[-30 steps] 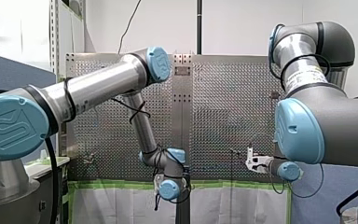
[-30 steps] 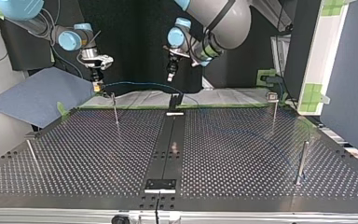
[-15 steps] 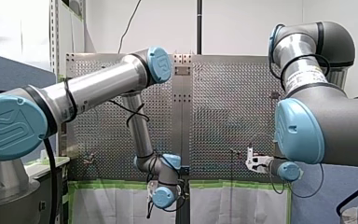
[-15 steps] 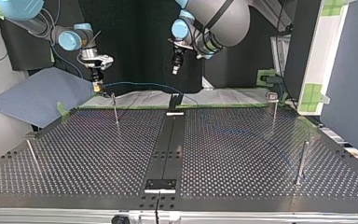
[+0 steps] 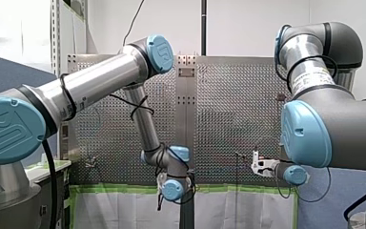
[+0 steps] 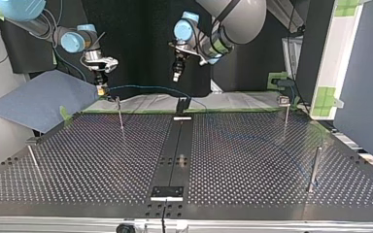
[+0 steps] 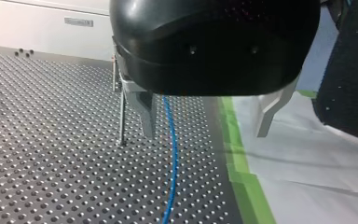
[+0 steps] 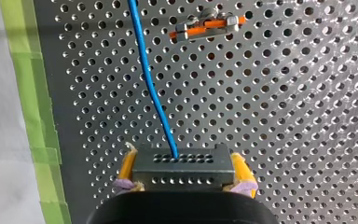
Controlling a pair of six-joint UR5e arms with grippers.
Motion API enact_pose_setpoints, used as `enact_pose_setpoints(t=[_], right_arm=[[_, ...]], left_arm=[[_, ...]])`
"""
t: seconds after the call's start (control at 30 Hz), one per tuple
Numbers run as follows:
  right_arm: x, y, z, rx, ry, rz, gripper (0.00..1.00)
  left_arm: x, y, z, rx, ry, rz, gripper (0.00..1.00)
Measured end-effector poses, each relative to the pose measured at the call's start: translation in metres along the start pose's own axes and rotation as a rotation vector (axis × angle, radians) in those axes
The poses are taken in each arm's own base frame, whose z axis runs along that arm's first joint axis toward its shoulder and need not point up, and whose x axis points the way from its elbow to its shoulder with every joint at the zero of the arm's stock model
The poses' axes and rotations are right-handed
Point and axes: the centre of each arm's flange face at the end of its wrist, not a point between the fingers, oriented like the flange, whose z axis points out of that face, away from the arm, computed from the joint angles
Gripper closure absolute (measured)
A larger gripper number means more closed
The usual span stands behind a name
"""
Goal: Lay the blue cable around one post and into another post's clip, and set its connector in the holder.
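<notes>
Shifted left in top view, the left hand (image 6: 176, 76) spreads two metal fingers (image 7: 147, 114). The right hand (image 8: 182, 162) pinches one perforated grey connector (image 8: 182, 173).

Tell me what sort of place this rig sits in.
Probably a robotics lab test cell: my left arm and my right arm flank a perforated table fitted with metal posts and edged with green tape.

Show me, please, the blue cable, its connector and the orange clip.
blue cable (image 8: 146, 70), right wrist view, middle of its strand.
connector (image 8: 184, 168), right wrist view, its grey face.
orange clip (image 8: 208, 25), right wrist view, its orange bar.
</notes>
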Motion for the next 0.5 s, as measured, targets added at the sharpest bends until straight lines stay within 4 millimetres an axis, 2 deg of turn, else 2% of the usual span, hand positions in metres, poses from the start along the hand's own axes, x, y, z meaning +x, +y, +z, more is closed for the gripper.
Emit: enact_pose_setpoints(t=[0.3,0.5], right_arm=[[0.000,0.000,0.000,0.000,-0.001,-0.001,1.00],[0.000,0.000,0.000,0.000,-0.001,-0.001,1.00]], left_arm=[[0.002,0.000,0.023,-0.037,0.011,0.023,0.00],[-0.010,0.003,0.046,-0.064,-0.014,0.022,0.00]])
